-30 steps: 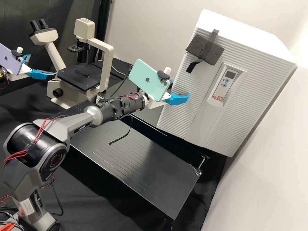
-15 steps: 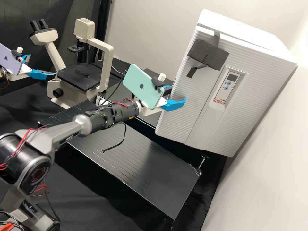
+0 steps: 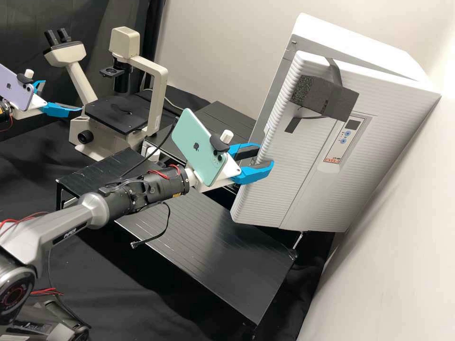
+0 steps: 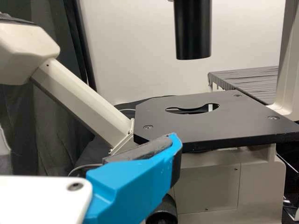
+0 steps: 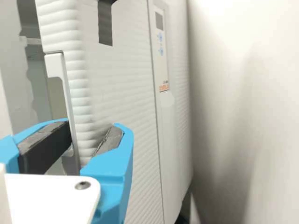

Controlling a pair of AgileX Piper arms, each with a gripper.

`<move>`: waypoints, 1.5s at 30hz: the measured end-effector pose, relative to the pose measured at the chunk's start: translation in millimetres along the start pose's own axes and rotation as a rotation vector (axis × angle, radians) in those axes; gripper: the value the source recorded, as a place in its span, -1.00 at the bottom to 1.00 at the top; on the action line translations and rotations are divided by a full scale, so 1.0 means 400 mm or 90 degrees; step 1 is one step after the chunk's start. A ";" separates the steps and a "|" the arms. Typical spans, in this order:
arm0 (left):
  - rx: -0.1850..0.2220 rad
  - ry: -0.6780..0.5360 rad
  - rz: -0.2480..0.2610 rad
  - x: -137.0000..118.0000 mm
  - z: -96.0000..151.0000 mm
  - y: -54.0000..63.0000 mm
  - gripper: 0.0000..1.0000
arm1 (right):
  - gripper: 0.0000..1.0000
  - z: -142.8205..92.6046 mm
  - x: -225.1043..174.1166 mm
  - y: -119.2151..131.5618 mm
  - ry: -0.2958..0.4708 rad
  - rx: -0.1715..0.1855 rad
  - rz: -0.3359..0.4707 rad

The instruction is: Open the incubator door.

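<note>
So my left claw (image 3: 63, 96) hung open by the microscope (image 3: 118, 113). My right claw (image 3: 266, 155) was spread around the left edge of the incubator door (image 3: 289, 151). It looked white, ribbed and ajar, dark foam (image 3: 317, 96) strapped on.

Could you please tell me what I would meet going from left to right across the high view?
Lavender phone, cream-coloured microscope with a black stage, mint-green phone, blue-fingered tool of the right arm, dark grey foam block on the white ribbed incubator door.
</note>
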 end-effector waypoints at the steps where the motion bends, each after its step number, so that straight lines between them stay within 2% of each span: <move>1: 0.000 0.000 0.000 0.000 0.000 0.000 1.00 | 1.00 0.001 0.000 0.001 -0.003 0.002 0.003; 4: 0.000 0.000 0.000 0.000 0.000 0.000 1.00 | 1.00 0.003 0.000 0.002 -0.008 -0.001 0.005; 7: 0.000 0.000 0.000 0.000 0.000 0.000 1.00 | 1.00 0.007 0.000 0.005 -0.019 -0.022 0.011; 11: 0.000 0.000 0.000 0.000 0.000 0.000 1.00 | 1.00 0.012 0.000 0.007 -0.031 -0.036 0.016; 16: 0.000 0.000 0.000 0.000 0.000 0.000 1.00 | 1.00 0.018 -0.008 0.017 -0.043 -0.038 0.033; 19: 0.000 0.000 0.000 0.000 0.000 0.000 1.00 | 1.00 0.030 -0.027 0.027 -0.054 -0.046 0.068; 25: 0.000 0.000 0.000 0.000 0.000 0.000 1.00 | 1.00 0.029 -0.107 0.061 -0.072 -0.033 0.203; 27: 0.000 0.000 0.000 0.000 0.000 0.000 1.00 | 1.00 0.023 -0.137 0.071 -0.056 -0.030 0.218; 31: 0.000 0.000 0.000 0.000 0.000 0.000 1.00 | 1.00 0.006 -0.183 0.080 0.004 -0.025 0.198; 37: 0.000 0.000 0.000 0.000 0.000 0.000 1.00 | 1.00 -0.018 -0.217 0.077 0.092 -0.034 0.178; 41: 0.000 0.000 0.000 0.000 0.000 0.000 1.00 | 1.00 -0.043 -0.236 0.052 0.169 -0.047 0.149; 45: 0.000 0.000 0.000 0.000 0.000 0.000 1.00 | 1.00 -0.064 -0.246 0.007 0.244 -0.031 0.105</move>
